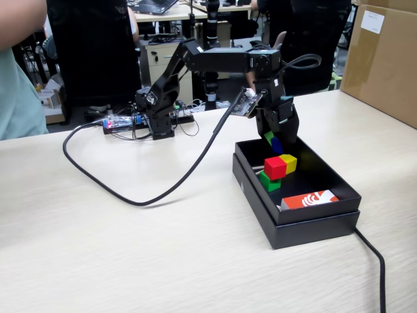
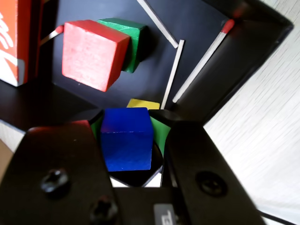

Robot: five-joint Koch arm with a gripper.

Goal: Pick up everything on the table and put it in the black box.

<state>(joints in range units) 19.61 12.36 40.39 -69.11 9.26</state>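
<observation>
My gripper (image 1: 273,140) hangs over the far end of the black box (image 1: 313,223) and is shut on a blue cube (image 2: 126,138), held between green-padded jaws; the cube also shows in the fixed view (image 1: 277,145). Inside the box lie a red cube (image 1: 275,167), a yellow cube (image 1: 288,162), a green cube (image 1: 269,182) and an orange-and-white matchbox (image 1: 310,199). In the wrist view the red cube (image 2: 93,54) sits on the green cube (image 2: 129,40), the yellow cube (image 2: 142,103) peeks out beyond the blue one, and several matchsticks (image 2: 173,72) lie on the box floor.
A thick black cable (image 1: 156,192) loops over the table to the arm's wrist. Another cable (image 1: 373,257) runs off the box's near right corner. A cardboard box (image 1: 384,59) stands at the back right. A person's arm (image 1: 19,78) is at the left edge.
</observation>
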